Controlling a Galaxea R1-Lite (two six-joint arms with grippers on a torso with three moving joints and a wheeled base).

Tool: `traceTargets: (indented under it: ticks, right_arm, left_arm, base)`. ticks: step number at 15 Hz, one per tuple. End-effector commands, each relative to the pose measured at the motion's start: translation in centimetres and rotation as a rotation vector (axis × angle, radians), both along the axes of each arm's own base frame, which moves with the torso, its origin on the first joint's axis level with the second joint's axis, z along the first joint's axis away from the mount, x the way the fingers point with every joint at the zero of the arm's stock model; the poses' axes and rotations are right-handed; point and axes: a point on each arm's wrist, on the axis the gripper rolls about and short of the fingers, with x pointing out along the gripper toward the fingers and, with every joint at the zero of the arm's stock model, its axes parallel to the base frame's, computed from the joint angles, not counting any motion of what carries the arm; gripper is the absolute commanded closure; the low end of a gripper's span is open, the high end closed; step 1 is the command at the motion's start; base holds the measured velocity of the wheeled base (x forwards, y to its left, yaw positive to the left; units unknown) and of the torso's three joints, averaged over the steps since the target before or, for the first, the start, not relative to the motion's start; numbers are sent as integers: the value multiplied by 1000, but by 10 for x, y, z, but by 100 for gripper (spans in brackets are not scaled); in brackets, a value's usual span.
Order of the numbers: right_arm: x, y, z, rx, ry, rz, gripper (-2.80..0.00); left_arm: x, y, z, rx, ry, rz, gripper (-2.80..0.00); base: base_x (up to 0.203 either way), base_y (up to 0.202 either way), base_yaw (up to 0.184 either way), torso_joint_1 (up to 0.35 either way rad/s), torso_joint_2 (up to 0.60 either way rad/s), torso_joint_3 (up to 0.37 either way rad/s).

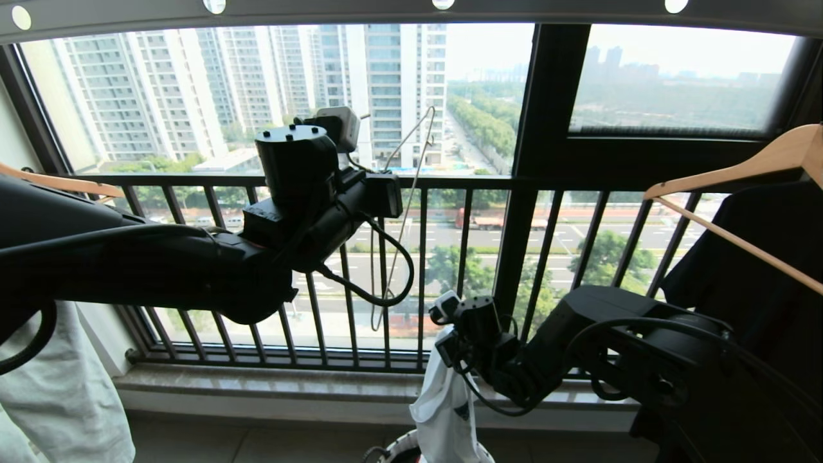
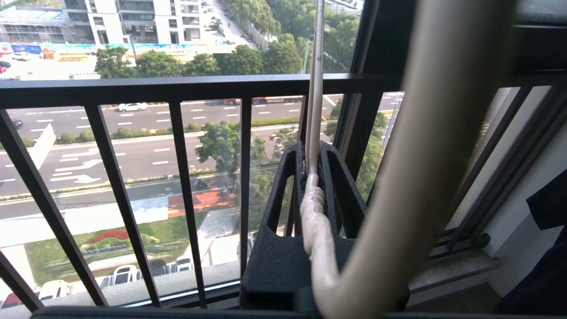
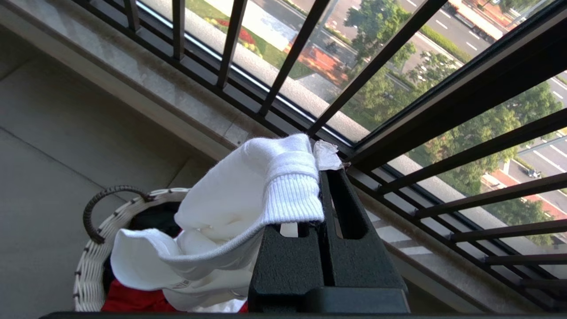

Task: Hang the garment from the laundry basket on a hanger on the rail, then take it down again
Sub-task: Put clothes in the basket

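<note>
Basket [image 3: 95,248] sat nearest, low on the floor; above it the right gripper [image 3: 320,186] pinched the white T-shirt [image 3: 248,195] by its collar. Farther left and higher, the left gripper [image 2: 312,168] clamped the wire hanger [image 2: 315,110] at the railing [image 1: 424,257].

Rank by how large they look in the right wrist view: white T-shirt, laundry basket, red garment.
1. white T-shirt, nearest the camera, so partly perspective
2. laundry basket, only part visible
3. red garment, mostly covered
</note>
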Motion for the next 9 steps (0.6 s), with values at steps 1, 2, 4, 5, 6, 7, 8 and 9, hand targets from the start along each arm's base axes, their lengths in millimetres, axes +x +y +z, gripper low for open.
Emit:
traceTargets:
  ticks: [1,2,4,5,6,7,8,9]
  right_arm:
    - [-1,0,7,-7,28,20,0]
    - [-3,-1,12,-14,66,42,0]
    - [-2,1,20,-11,102,78,0]
    - [0,2,21,-9,111,87,0]
    - [0,3,21,-9,120,92,0]
    - [0,4,20,-11,144,106,0]
    - [0,4,19,-9,147,110,0]
    - [0,4,19,-10,146,111,0]
  left_arm:
    - [-5,5,10,-13,-19,5,0]
    - [-5,6,12,-16,-23,7,0]
    - [-6,7,13,-19,-26,7,0]
    - [-7,7,14,-20,-28,6,0]
    - [-8,8,15,-21,-30,7,0]
    - [-8,8,16,-23,-32,7,0]
    - [-8,8,16,-23,-32,7,0]
    - [-7,8,15,-21,-30,7,0]
  base:
    - [0,0,0,0,0,0]
    - [0,0,0,0,0,0]
    - [0,0,0,0,0,0]
    - [0,0,0,0,0,0]
    - [0,0,0,0,0,0]
    - [0,0,0,0,0,0]
    - [0,0,0,0,0,0]
    - [0,0,0,0,0,0]
